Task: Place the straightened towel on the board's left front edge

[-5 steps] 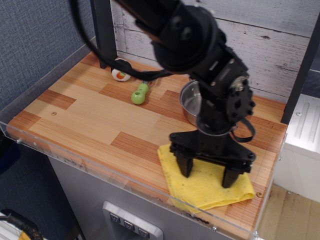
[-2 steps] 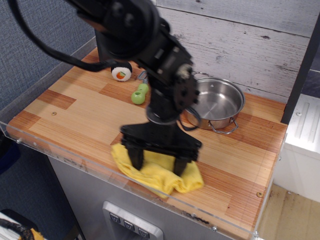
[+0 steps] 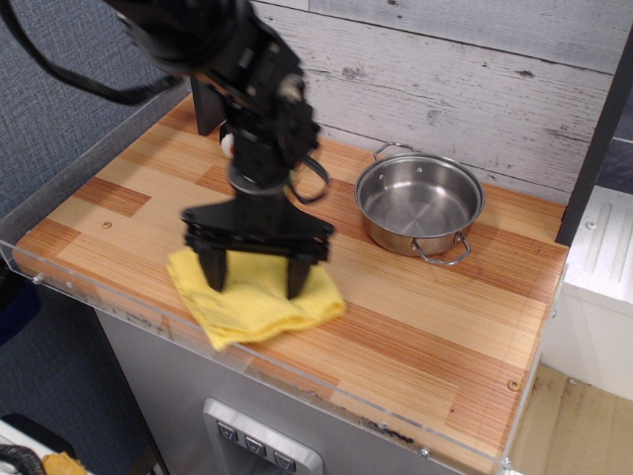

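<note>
So my black two-fingered gripper [image 3: 255, 277] is down on the bright yellow terry towel [image 3: 252, 302], fingers spread wide apart with both tips pressing into the cloth rather than pinching it. The towel's kind of rumpled and folded over on itself, lying at the front edge of the big striped light-and-reddish wooden board [image 3: 415, 317], left of the middle and right up against the clear acrylic rim [image 3: 99, 302] there. The round shiny steel pot with wire handles [image 3: 419, 206] sits well off to the right of the towel, toward the back, nothing in it that I can see. My own arm covers whatever is behind the towel near the dark post [image 3: 206, 104] at the back left.
</note>
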You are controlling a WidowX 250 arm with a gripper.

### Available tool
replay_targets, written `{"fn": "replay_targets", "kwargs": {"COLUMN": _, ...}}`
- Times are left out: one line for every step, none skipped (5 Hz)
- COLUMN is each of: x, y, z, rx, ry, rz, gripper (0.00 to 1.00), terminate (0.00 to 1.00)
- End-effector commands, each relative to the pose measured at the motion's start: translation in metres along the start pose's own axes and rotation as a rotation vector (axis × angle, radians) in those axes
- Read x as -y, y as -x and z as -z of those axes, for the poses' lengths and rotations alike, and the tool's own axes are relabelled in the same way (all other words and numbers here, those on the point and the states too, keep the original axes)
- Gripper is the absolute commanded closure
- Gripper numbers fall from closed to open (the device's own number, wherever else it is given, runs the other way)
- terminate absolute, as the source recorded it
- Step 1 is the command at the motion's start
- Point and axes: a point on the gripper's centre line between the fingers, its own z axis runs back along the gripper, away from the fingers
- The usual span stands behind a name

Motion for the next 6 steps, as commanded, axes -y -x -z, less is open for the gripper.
{"fn": "replay_targets", "kwargs": {"x": -0.049, "y": -0.027, "z": -0.001, "rx": 0.019, "ry": -0.020, "rz": -0.135, "gripper": 0.00, "terminate": 0.00}}
{"fn": "replay_targets", "kwargs": {"x": -0.074, "y": -0.034, "z": 0.004, "rx": 0.008, "ry": -0.040, "rz": -0.196, "gripper": 0.00, "terminate": 0.00}}
{"fn": "replay_targets", "kwargs": {"x": -0.096, "y": -0.039, "z": 0.006, "rx": 0.004, "ry": -0.057, "rz": -0.259, "gripper": 0.00, "terminate": 0.00}}
{"fn": "replay_targets", "kwargs": {"x": -0.116, "y": -0.044, "z": 0.002, "rx": 0.014, "ry": -0.077, "rz": -0.311, "gripper": 0.00, "terminate": 0.00}}
{"fn": "replay_targets", "kwargs": {"x": -0.128, "y": -0.058, "z": -0.002, "rx": 0.048, "ry": -0.070, "rz": -0.343, "gripper": 0.00, "terminate": 0.00}}
{"fn": "replay_targets", "kwargs": {"x": -0.134, "y": -0.067, "z": -0.004, "rx": 0.069, "ry": -0.063, "rz": -0.362, "gripper": 0.00, "terminate": 0.00}}
